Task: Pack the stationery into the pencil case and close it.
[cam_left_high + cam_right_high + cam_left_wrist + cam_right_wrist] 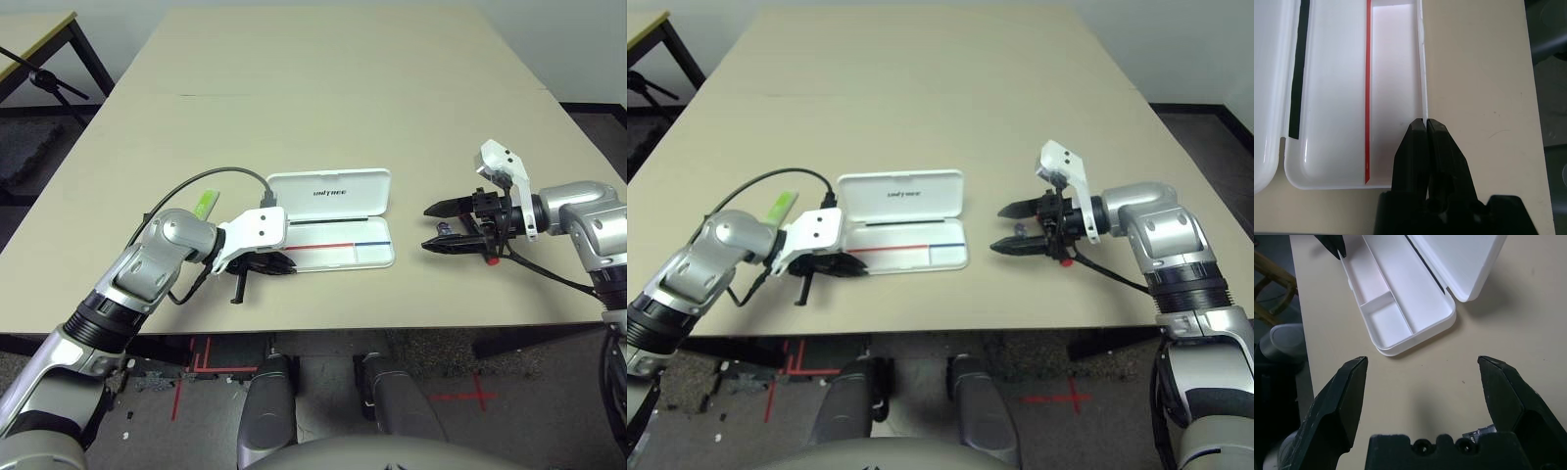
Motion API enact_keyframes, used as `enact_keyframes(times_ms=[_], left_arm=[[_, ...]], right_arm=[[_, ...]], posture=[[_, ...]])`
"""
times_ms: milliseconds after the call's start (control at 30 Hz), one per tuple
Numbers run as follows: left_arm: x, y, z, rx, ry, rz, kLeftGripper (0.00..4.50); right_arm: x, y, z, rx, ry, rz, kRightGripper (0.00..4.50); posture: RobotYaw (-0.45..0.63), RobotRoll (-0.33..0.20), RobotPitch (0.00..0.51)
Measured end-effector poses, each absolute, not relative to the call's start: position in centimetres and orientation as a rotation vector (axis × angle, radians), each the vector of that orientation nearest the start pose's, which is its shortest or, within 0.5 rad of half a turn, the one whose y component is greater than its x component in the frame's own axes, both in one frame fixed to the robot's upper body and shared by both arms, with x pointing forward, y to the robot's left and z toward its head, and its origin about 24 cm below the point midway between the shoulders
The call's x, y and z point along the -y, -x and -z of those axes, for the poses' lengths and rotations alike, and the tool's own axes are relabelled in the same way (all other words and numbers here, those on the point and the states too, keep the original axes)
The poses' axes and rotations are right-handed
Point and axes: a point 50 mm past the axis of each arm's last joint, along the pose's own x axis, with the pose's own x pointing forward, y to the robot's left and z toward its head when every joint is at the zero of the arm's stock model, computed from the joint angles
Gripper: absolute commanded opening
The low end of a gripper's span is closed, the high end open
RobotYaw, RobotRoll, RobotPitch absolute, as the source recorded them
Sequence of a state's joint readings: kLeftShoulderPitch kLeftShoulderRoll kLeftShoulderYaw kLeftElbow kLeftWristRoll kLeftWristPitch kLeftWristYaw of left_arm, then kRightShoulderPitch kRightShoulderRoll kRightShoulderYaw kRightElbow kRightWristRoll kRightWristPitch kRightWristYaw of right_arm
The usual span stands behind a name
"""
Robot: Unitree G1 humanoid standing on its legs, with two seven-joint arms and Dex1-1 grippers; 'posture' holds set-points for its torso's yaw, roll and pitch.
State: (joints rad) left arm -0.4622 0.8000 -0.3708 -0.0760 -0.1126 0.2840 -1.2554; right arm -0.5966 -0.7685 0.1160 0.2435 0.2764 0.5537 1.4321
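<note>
Pencil case (338,223) lies open near the surface's front edge, empty. Left hand (279,262) pinched on the case's front rim; right hand (434,226) spread wide.

White pencil case (338,196); lime-green highlighter (204,204).

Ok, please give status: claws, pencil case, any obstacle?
Left claw shut at the case rim. Right claw open, empty. Pencil case open, nothing inside. No obstacle.
</note>
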Motion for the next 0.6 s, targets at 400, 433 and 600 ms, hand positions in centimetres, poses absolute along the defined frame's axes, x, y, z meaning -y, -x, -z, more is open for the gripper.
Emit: enact_keyframes(times_ms=[400,433,600], left_arm=[[-16.88,-27.20,-11.77,-0.399,-0.763,1.399,1.10],[-16.92,-27.23,-11.84,-0.393,-0.766,1.397,1.45],[-17.28,-27.43,-12.43,-0.362,-0.774,1.371,3.41]], right_arm=[[22.35,-30.31,-14.73,-0.515,0.240,-1.262,4.50],[22.36,-30.32,-14.72,-0.516,0.240,-1.261,4.50],[22.66,-30.51,-14.61,-0.518,0.236,-1.247,4.50]], posture=[[-0.02,0.000,0.142],[-0.02,0.000,0.142],[-0.01,0.000,0.141]])
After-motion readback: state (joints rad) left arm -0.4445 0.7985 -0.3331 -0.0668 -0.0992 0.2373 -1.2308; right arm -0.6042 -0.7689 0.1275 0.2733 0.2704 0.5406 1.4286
